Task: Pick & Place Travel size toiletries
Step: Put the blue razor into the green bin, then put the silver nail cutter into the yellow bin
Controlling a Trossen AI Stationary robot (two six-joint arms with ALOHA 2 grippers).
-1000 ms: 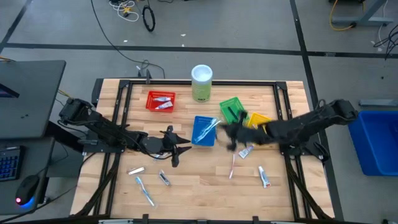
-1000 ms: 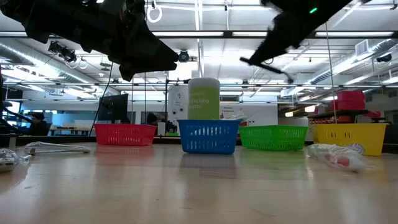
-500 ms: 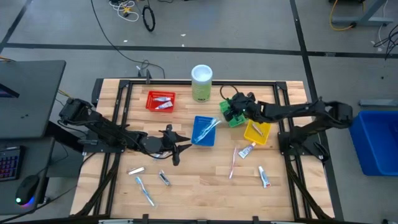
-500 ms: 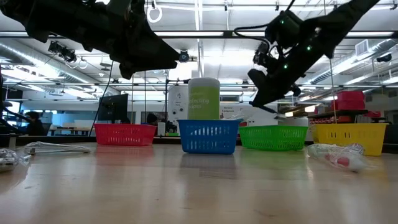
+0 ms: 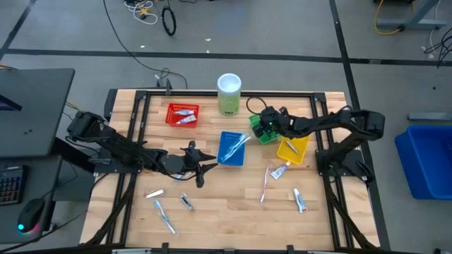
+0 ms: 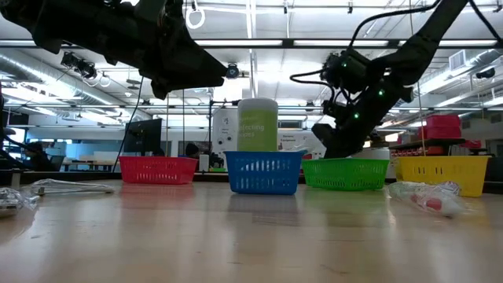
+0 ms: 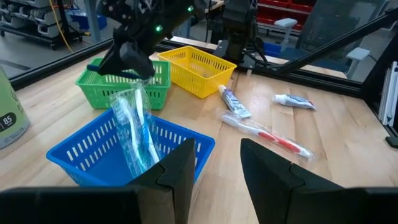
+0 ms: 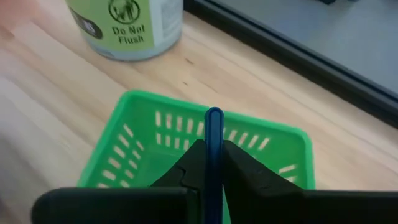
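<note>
My right gripper (image 5: 263,127) hovers over the green basket (image 8: 143,143), shut on a slim blue toiletry item (image 8: 214,134); in the low view it points down just above that basket (image 6: 346,174). My left gripper (image 7: 217,168) waits open, above the table by the blue basket (image 5: 232,148), which holds wrapped toothbrushes (image 7: 134,127). On the wood lie a toothpaste tube (image 5: 280,171), a red toothbrush (image 5: 265,185), another tube (image 5: 300,200), two sachets (image 5: 154,192) and a pale toothbrush (image 5: 164,216). The red basket (image 5: 182,114) holds silvery items. My right gripper pinches the slim blue item (image 8: 214,162) between its two fingers. The item lies along the fingers, and its rounded free end (image 8: 214,114) sticks out past their tips. It is lifted clear above the green basket. The fingers slant downward from the table's right.
A tall pale-green canister (image 5: 229,94) stands at the far edge behind the baskets. The yellow basket (image 5: 292,148) sits right beside the green one. A black frame rail (image 5: 226,93) borders the table. Bare wood lies between the two arms, near the front edge.
My right gripper has swung from above the table's middle right toward the far edge, carrying the slim item, and reached the green basket. It then sank lower over that basket and turned its fingers downward.
</note>
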